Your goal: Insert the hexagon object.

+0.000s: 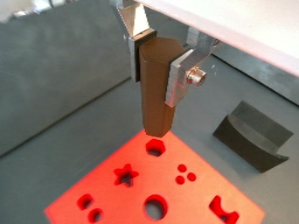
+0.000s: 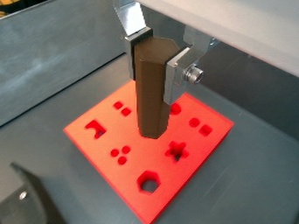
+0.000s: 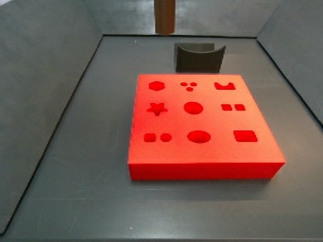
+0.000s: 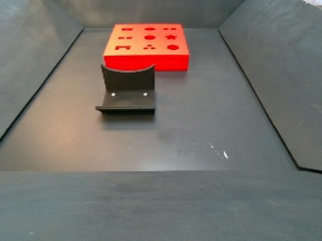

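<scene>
Gripper: (image 1: 163, 54) seen in both wrist views, clenched on the upper part of the peg; silver fingers (image 2: 177, 72) pressed flat against opposite sides of it; held above the red block.
Peg: (image 1: 156, 87) brown, long, slim, upright between the fingers; lower end free, hanging over the block in both wrist views (image 2: 152, 92); only a short brown stub (image 3: 165, 13) visible at the 12 o'clock edge of a side view, above and beyond the dark bracket; whether the tip touches the block cannot be told.
Red block: (image 3: 214, 142) flat, lying on the dark floor, top face cut with rows of shaped holes; in a side view the hexagon hole (image 3: 157, 85) at the block's 10 o'clock corner, star hole (image 3: 158, 109) just below it, round hole (image 3: 194, 108) at centre.
Block in the farther side view: (image 4: 170, 58) at 12 o'clock, near the back wall.
Bracket: (image 3: 198, 55) dark grey with a curved face, standing just beyond the block at 12 o'clock, apart from it; in the farther side view (image 4: 127, 87) near the block, at its 6 o'clock.
Floor: (image 4: 189, 132) dark grey, walled on the sides.
</scene>
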Controlling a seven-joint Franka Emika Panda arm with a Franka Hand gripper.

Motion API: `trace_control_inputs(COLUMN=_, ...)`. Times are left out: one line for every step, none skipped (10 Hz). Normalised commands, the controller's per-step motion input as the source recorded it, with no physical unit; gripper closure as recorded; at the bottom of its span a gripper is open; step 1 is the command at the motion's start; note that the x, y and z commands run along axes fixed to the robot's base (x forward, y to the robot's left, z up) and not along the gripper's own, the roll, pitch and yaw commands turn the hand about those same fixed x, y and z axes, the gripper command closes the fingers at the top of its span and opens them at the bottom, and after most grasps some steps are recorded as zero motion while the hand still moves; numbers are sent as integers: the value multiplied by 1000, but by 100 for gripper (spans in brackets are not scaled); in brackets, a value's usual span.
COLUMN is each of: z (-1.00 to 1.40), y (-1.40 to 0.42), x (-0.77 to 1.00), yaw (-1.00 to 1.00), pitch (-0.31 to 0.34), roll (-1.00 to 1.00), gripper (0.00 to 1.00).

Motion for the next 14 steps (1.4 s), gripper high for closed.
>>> trace_control_inputs(z=-540, y=637, x=-169, yaw=0, pitch=-264, roll=-124, gripper=100)
trace_control_inputs(z=-506, y=311, x=-191, yaw=0, pitch=-287, roll=-73, gripper=100)
trace_control_inputs(z=-131, y=54, x=0, yaw=0, pitch=-24, roll=-3, gripper=100)
trace_control_inputs(z=-266, y=-120, x=391, yaw=0, pitch=159, roll=69, gripper=100)
trace_control_inputs(z=-546, y=-143, x=206, yaw=0, pitch=283, roll=93, gripper=100)
trace_control_inputs(z=-446, y=-20, x=249, yaw=0, pitch=390, roll=0, gripper=100)
trace_control_inputs(z=-434, y=0, x=206, yaw=0, pitch=387, roll=0, gripper=100)
trace_control_inputs(z=-460, y=0, x=200, yaw=0, pitch=371, roll=0, gripper=100)
trace_control_inputs(z=-349, y=37, x=131, yaw=-9, pitch=243, roll=-57, gripper=100)
trace_control_inputs(z=-440, y=26, x=0, yaw=0, pitch=-11, roll=-51, gripper=100)
trace_control_inputs(z=-383, y=74, x=-71, yaw=0, pitch=-206, roll=-54, gripper=100)
trace_control_inputs(z=-369, y=74, x=-200, yaw=0, pitch=-164, roll=0, gripper=100)
trace_control_inputs(z=-343, y=63, x=-217, yaw=-3, pitch=-123, roll=0, gripper=100)
trace_control_inputs(z=-294, y=89, x=-220, yaw=-29, pitch=-107, roll=0, gripper=100)
